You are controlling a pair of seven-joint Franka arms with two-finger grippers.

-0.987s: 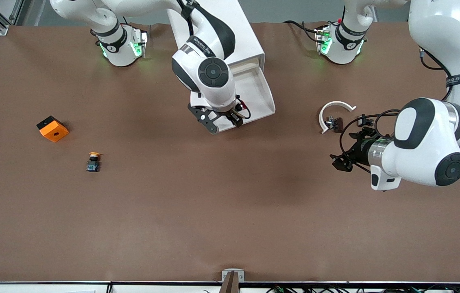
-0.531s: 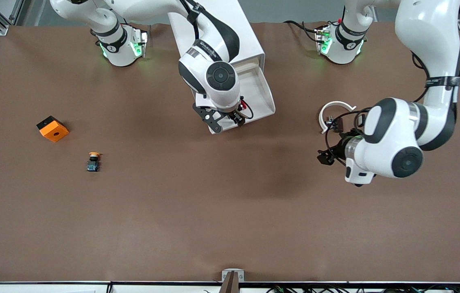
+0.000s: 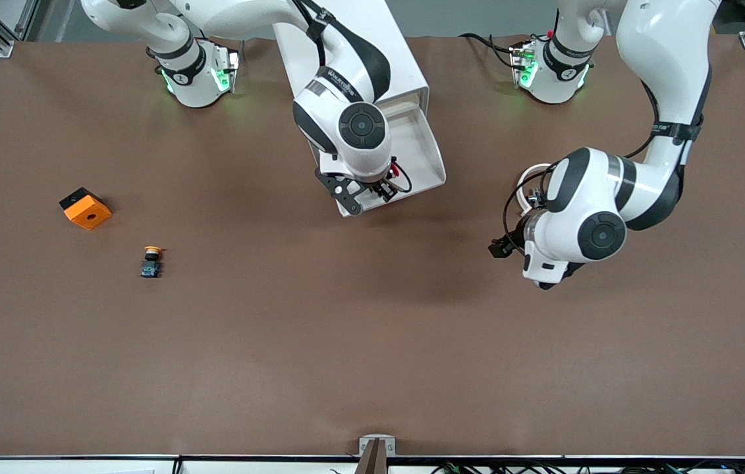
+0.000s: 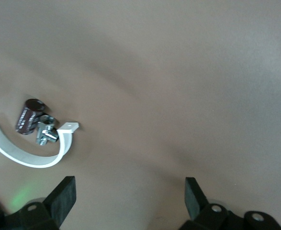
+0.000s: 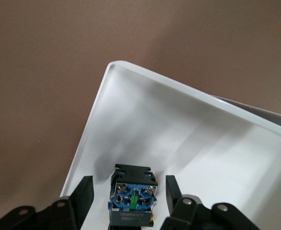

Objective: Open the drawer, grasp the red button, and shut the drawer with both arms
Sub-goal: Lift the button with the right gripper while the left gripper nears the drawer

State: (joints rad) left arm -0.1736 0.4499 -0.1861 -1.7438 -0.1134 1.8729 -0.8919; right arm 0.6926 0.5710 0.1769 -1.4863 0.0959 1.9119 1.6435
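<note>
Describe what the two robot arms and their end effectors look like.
Both arms are glossy white with black joint bands and round black caps. The right arm has small lettering on a band. Each black two-finger end effector, left and right, trails black cables. Bases glow green.

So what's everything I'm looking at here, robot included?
Table: one, brown, under everything.
Cabinet: one, white, between the two arm bases.
Drawer: one, white, pulled open in front of the cabinet.
Red button: one, black-and-blue body, lying in the drawer.
Yellow button: one, toward the right arm's end of the table.
Orange block: one, with a hole, beside the yellow button, farther from the front camera.
Curved clip: one, white, toward the left arm's end.
Small parts: a dark cylinder and a metal piece inside the clip's curve.
Right gripper: black, open, fingers either side of the red button.
Left gripper: black, open, over bare table beside the clip.
</note>
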